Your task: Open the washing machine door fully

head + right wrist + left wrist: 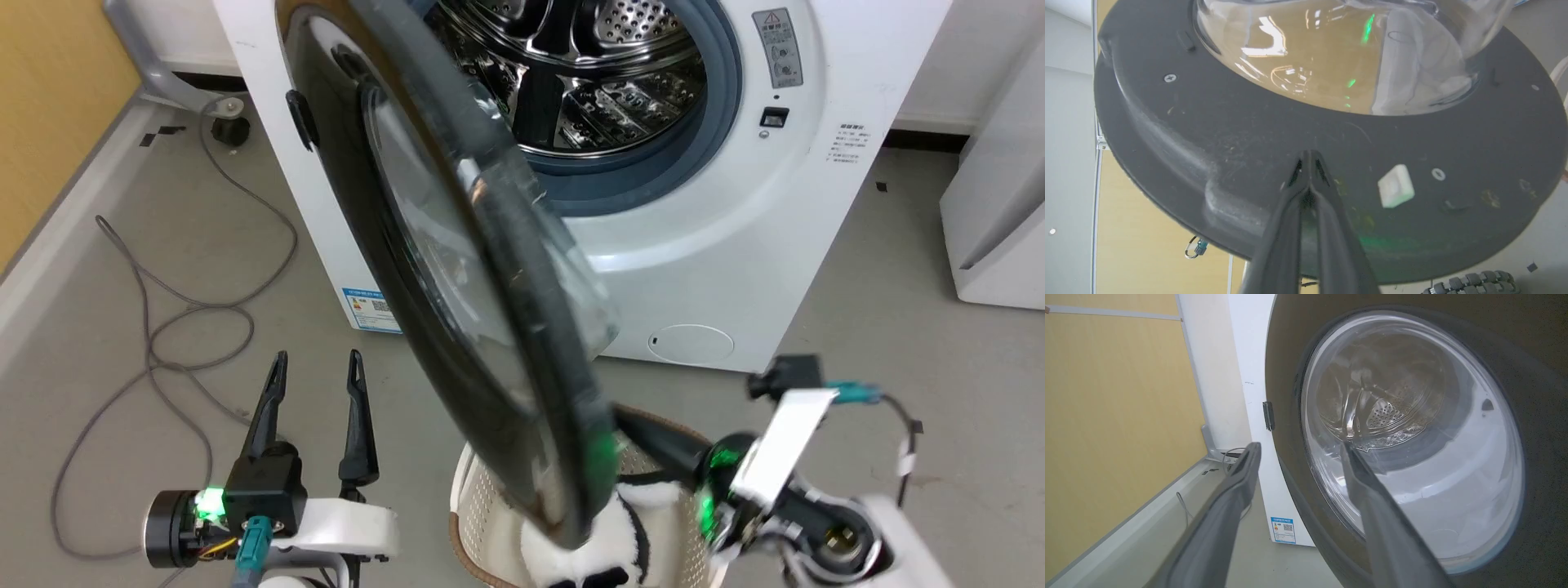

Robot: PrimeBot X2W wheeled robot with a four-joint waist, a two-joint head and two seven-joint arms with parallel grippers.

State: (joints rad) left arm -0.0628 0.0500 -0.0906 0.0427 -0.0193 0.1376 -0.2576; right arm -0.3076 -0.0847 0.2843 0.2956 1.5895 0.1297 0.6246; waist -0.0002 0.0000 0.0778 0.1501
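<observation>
The washing machine door (424,269) stands centre frame in the head view, swung roughly half out from the washing machine (735,245); we judge the rest of the swing outstanding. Our right gripper (1309,157), fingers closed together on nothing, sets its tips against the door's inner face. Our left gripper (318,359) hangs lower left, spread wide, empty

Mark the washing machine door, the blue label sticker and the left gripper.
washing machine door (445,269): head view, on its clear glass window.
blue label sticker (372,309): head view, on the sticker's middle.
left gripper (318,359): head view, midway between its open fingertips.
</observation>
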